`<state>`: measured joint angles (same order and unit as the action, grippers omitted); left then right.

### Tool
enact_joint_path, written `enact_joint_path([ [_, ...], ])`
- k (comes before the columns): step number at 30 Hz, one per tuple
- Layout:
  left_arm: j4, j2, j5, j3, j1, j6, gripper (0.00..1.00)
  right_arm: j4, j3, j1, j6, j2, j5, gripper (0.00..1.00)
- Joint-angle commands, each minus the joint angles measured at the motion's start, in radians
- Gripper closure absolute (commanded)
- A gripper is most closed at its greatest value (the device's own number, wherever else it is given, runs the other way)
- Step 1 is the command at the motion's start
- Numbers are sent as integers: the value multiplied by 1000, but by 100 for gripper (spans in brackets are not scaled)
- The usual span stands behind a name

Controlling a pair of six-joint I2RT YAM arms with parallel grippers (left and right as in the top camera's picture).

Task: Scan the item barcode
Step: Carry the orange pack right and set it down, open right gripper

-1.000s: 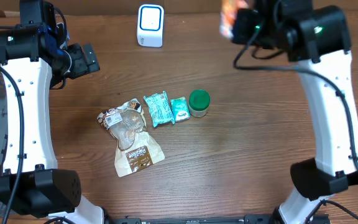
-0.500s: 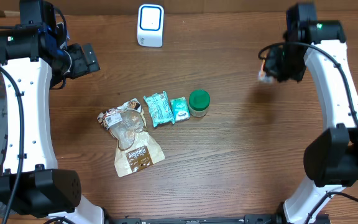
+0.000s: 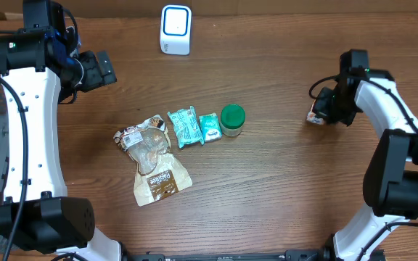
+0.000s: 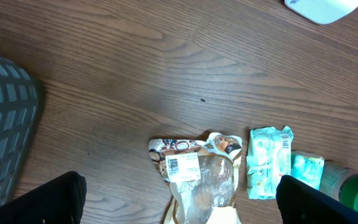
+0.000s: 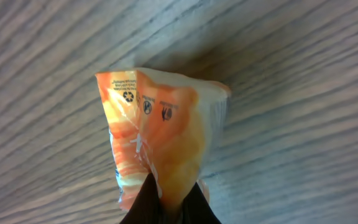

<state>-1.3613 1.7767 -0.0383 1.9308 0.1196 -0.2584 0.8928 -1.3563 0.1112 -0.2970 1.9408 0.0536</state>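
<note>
We see a small orange and white packet (image 5: 160,130). It is crinkled and shiny, with tiny recycling marks near one edge. The right gripper (image 5: 169,198) pinches one end of it tight. The packet is low on the right side of the brown table (image 3: 281,181); we cannot tell if it touches. The white scanner (image 3: 175,29) has a blue-edged window and stands at the far edge, well apart from the packet.

The brown wooden table (image 3: 281,181) carries a white scanner (image 3: 175,29) at its far edge. Toward the middle a brown-and-clear pouch (image 3: 149,152) lies leftmost, then a teal packet (image 3: 184,127), a smaller teal packet (image 3: 210,127) and a green-lidded jar (image 3: 232,119), side by side.
</note>
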Motion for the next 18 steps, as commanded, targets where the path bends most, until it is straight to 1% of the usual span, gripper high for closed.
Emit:
enact_joint_path([
  [1,1,-11,-6,9,-2,0,0,-13,21,9,25,-6,9,96],
  [12,1,-11,-6,9,-2,0,0,1,21,92,13,-6,20,95],
  [13,1,-11,-6,9,-2,0,0,1,21,94,15,-6,20,91],
  [14,1,-11,-6,9,-2,0,1,1,21,94,20,-6,20,85],
  [16,1,-11,-6,9,-2,0,1,2,21,94,44,-6,24,66],
  [17,1,-11,-6,9,-2,0,0,3,20,94,44,-6,24,52],
  [18,1,-11,-6,9,-2,0,0,6,17,94,44,-7,24,44],
])
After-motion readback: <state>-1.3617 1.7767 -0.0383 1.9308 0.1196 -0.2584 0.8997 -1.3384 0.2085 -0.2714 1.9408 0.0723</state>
